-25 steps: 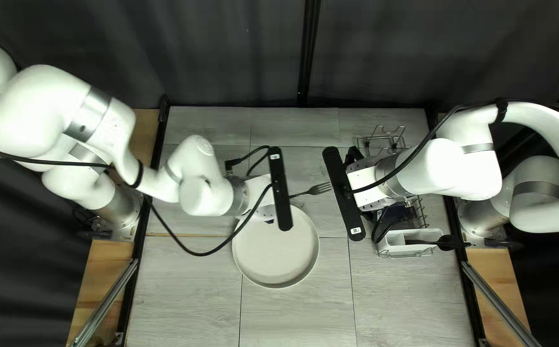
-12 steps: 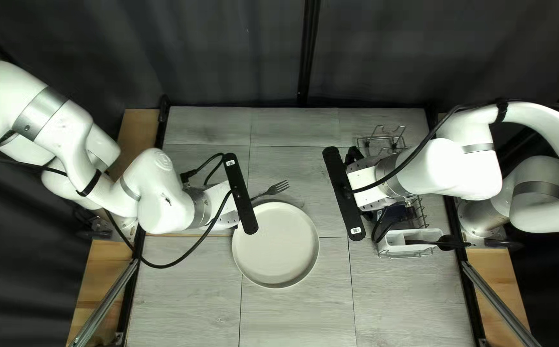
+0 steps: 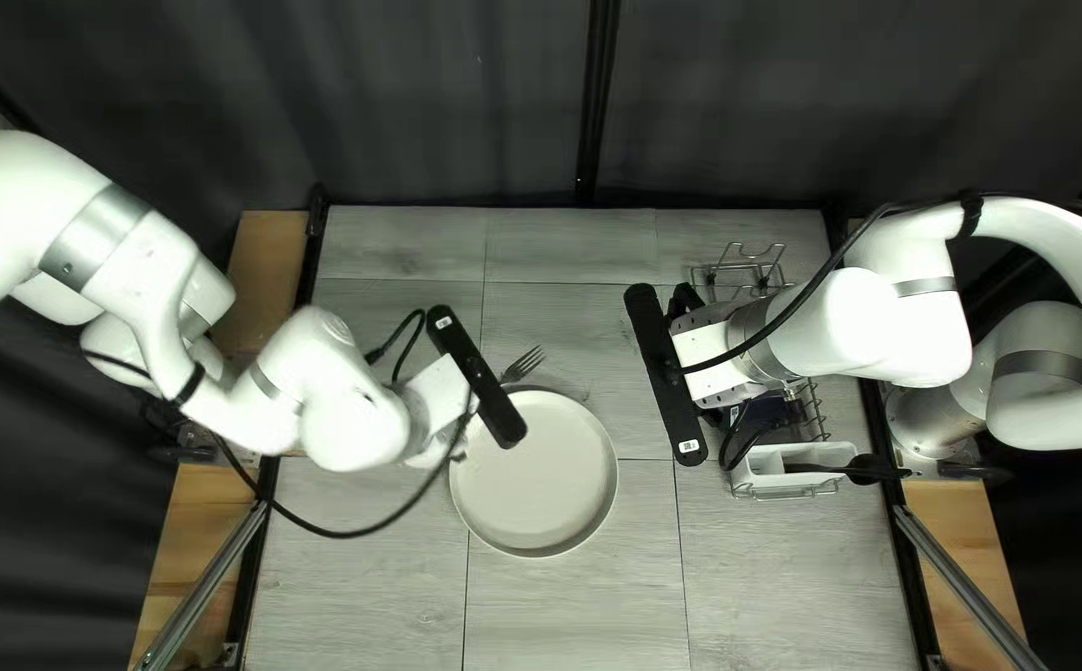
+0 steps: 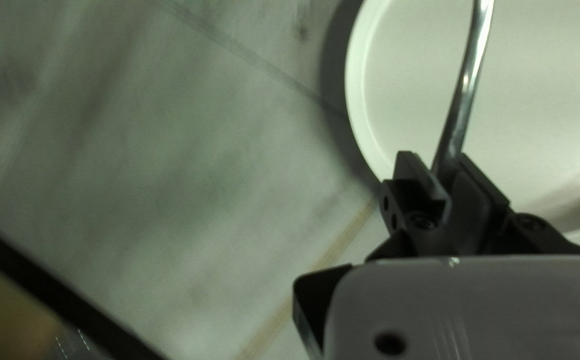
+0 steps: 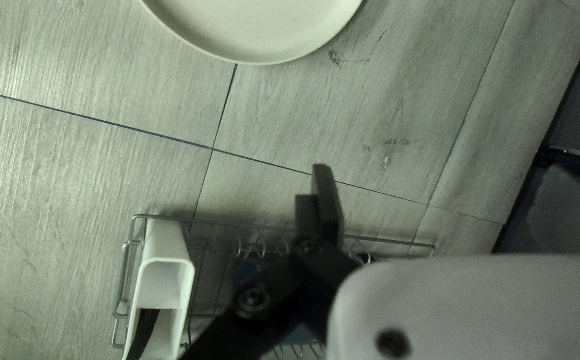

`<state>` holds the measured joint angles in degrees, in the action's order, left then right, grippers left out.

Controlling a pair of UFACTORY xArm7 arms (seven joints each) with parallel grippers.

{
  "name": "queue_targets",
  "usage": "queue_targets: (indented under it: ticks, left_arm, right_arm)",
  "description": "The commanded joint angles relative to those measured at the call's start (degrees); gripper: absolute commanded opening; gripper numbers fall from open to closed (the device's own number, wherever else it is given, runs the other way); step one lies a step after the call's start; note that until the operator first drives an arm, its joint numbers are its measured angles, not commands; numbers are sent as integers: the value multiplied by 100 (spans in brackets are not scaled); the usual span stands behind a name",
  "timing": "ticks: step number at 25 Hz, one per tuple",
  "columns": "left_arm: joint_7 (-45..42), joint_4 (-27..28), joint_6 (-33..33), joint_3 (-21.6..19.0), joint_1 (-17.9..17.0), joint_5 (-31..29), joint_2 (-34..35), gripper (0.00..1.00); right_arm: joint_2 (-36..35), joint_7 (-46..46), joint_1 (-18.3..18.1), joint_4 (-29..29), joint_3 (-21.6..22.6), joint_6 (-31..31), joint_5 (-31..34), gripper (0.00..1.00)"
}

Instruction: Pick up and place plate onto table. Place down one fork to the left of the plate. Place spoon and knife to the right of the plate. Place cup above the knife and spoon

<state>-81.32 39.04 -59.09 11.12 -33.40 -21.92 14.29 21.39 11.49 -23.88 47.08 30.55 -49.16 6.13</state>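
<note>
"What's changed?"
"The left gripper has carried the slender silver metal fork leftward, fingers pinching its handle, by the round off-white plate's far-left rim."
"The right gripper?"
"Unmoved, fingers wide."

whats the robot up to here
It's laying a table. The left gripper has the fork by its handle, above the edge of the plate, which already sits on the table. The fork isn't down at the plate's left yet. The right arm hangs over the wire rack, where a white bin has something dark in it.
</note>
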Motion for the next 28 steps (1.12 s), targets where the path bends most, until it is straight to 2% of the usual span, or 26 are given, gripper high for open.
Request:
queue_targets:
  ticks: [1, 5, 10, 20, 28]
  left_arm:
    - [-6, 10, -12, -2, -4, 14, -4, 0]
    - [-1022, -330, 650, -71, 8, 249, -51, 0]
    - [-2888, -288, 677, -520, -197, 580, -212, 0]
    - [-2916, -303, 708, -498, -182, 619, -216, 0]
    - [-3379, -668, 1393, -361, -152, 1390, -611, 0]
  right_arm:
    - [0, 0, 0, 0, 0, 0, 0, 100]
    - [0, 0, 0, 0, 0, 0, 0, 100]
    - [0, 0, 0, 0, 0, 0, 0, 100]
    - [0, 0, 0, 0, 0, 0, 0, 100]
    - [0, 0, 0, 0, 0, 0, 0, 100]
